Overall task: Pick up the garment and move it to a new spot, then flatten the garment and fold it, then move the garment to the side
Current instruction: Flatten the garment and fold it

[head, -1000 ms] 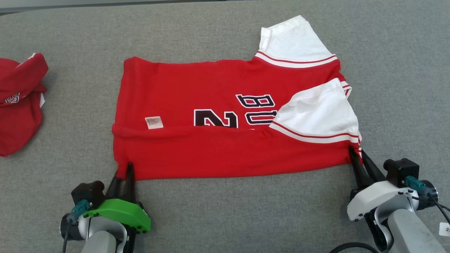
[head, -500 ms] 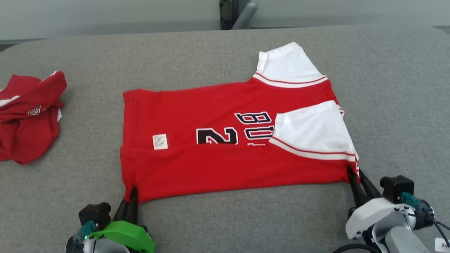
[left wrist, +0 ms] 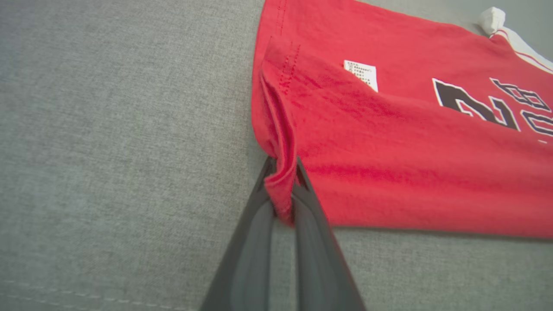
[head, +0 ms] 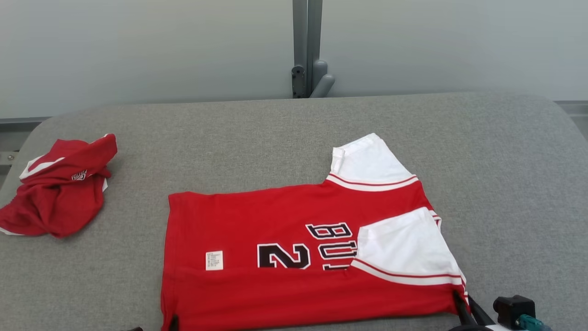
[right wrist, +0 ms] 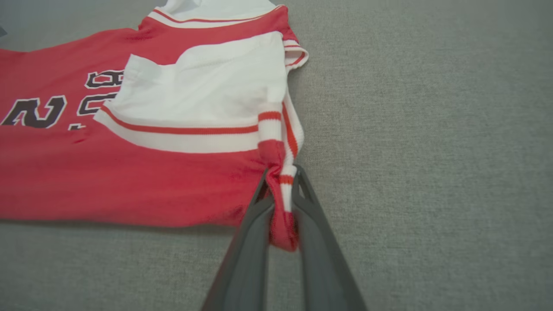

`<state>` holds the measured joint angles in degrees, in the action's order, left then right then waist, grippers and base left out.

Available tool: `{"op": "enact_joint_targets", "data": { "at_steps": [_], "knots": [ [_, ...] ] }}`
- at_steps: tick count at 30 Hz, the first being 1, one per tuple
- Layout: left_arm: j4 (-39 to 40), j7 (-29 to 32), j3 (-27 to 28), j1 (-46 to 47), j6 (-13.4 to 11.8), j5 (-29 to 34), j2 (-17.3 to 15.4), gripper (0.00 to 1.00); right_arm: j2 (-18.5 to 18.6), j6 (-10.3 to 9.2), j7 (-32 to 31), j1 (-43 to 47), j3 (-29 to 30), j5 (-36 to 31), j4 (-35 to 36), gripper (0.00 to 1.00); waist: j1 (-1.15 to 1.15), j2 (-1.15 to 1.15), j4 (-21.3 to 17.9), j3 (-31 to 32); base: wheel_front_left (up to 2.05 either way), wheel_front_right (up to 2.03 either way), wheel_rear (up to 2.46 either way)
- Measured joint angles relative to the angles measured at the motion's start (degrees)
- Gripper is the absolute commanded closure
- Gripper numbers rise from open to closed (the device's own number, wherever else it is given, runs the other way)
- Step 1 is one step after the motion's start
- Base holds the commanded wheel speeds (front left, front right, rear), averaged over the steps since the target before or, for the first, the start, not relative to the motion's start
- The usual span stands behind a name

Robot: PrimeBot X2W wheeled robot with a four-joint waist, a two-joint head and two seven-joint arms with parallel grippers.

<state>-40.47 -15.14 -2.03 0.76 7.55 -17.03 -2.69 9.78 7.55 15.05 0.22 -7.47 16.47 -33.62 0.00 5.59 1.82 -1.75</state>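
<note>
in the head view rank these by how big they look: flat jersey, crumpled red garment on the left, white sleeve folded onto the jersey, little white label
1. flat jersey
2. crumpled red garment
3. folded white sleeve, only slightly smaller-looking and nearer the camera, so that pair is close
4. white label

Here's the desk (head: 275,133), wide and covered in grey woven fabric, its far corners rounded off. Behind it runs a pale grey-green wall (head: 138,50), smooth and plain. Near the centre a grey metal post (head: 307,41) rises up the wall, with a rounded bracket (head: 319,80) at its foot. The light is soft and even, the shadows faint. Up close, a stitched seam (left wrist: 112,299) crosses the fabric.
</note>
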Motion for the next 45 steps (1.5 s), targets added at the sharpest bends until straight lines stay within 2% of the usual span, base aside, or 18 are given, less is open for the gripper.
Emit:
{"op": "enact_joint_targets", "data": {
  "at_steps": [5,6,7,12,18,27,39,45],
  "knots": [
    [-0.54,0.0,-0.02,-1.07,-0.29,-0.04,0.02,1.0,0.16,0.0,0.0,0.97,-0.44,0.19,-0.35,1.0,0.0,0.0,0.64,0.14,0.0,0.0,0.0],
    [-0.36,0.0,0.05,-1.07,-0.35,-0.04,0.02,0.6,0.15,0.0,0.0,0.97,-0.38,0.34,-0.4,0.58,0.0,0.0,0.7,-0.08,0.0,0.0,0.0],
    [-0.21,0.0,0.1,-1.04,-0.51,-0.07,0.03,0.0,0.26,-0.01,0.0,0.94,-0.24,0.19,-0.29,0.0,0.0,0.0,0.78,-0.29,0.0,0.0,0.0],
    [3.24,0.0,1.54,-0.78,-1.7,0.79,-0.11,0.0,0.52,-0.01,0.0,-0.21,3.22,-1.32,2.78,0.0,0.0,0.0,1.08,-1.6,0.0,0.0,0.0],
    [6.03,0.0,2.38,4.28,-1.51,3.96,-0.1,0.0,0.1,-0.01,0.0,-4.3,5.04,-3.46,6.19,0.0,0.0,0.0,1.09,-4.18,0.0,0.0,0.0],
    [-0.86,0.0,3.2,18.68,-0.48,5.84,-1.9,0.0,-0.15,-0.01,0.0,-14.34,2.02,-4.66,6.5,0.0,0.0,-0.01,0.71,-9.89,0.0,0.0,0.0],
    [-10.77,0.0,-1.37,30.33,-0.15,5.67,-3.8,0.0,-0.38,-0.01,0.0,-22.92,-1.05,-6.06,5.93,0.0,0.0,-0.01,0.06,-15.91,0.0,0.0,0.0],
    [-13.15,0.0,-3.11,35.23,-0.07,4.57,-5.52,0.0,1.19,-0.01,0.0,-28.74,-3.59,-5.68,4.63,0.0,0.0,-0.01,0.09,-18.88,0.0,0.0,0.0]
  ]
}}
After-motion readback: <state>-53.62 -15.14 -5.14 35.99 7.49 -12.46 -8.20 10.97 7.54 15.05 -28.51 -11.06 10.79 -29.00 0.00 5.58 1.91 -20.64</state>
